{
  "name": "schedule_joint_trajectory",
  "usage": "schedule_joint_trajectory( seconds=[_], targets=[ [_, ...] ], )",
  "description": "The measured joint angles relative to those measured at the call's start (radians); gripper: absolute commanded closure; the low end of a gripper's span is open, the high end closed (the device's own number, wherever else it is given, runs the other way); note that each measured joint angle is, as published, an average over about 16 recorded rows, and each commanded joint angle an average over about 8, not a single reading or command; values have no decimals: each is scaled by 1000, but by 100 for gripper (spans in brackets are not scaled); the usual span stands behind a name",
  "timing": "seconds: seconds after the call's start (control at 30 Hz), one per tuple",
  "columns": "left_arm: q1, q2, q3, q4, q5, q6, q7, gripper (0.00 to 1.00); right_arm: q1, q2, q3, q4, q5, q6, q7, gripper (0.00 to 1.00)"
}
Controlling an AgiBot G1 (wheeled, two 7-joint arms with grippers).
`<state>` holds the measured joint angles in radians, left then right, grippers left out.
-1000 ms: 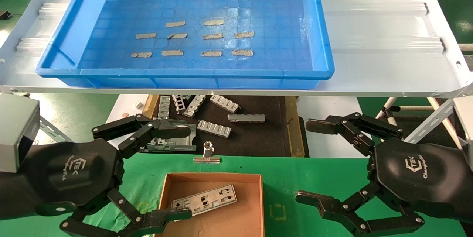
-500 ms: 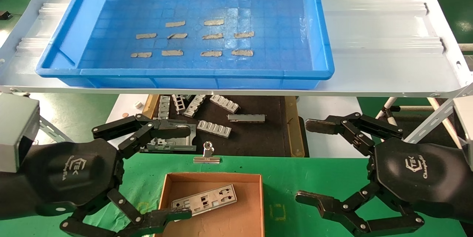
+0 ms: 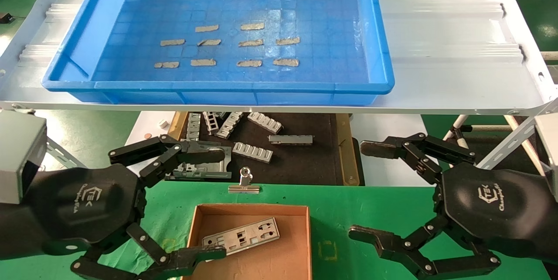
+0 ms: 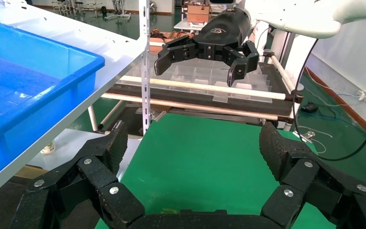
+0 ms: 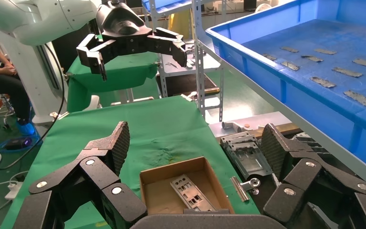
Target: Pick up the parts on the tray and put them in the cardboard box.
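Nothing is shifting: both the left hand (image 3: 181, 203) and right hand (image 3: 370, 190) are hovering spread and empty, the tray (image 3: 375, 53) is sitting bare of parts, and one part (image 3: 240, 235) is lying in the cardboard box (image 3: 307, 245), suggesting completion.

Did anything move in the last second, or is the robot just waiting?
Nothing visibly changed. Both grippers, left and right, hang open over the green table, one metal plate lies in the cardboard box, and the blue tray holds only tape strips.

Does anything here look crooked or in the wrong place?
One part lies diagonally in the cardboard box. Another plate sits on the black mat, outside tray and box.
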<state>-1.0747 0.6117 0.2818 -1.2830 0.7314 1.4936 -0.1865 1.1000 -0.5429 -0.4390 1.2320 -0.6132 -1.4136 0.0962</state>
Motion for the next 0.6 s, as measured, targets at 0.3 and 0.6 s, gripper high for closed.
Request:
schedule_joint_trajectory(
  seconds=[0.3,0.6],
  targets=[
    [0,0,0,0,0,0,0,0,0,0,0,0,0,0,0,0],
    [0,0,0,0,0,0,0,0,0,0,0,0,0,0,0,0]
  ],
)
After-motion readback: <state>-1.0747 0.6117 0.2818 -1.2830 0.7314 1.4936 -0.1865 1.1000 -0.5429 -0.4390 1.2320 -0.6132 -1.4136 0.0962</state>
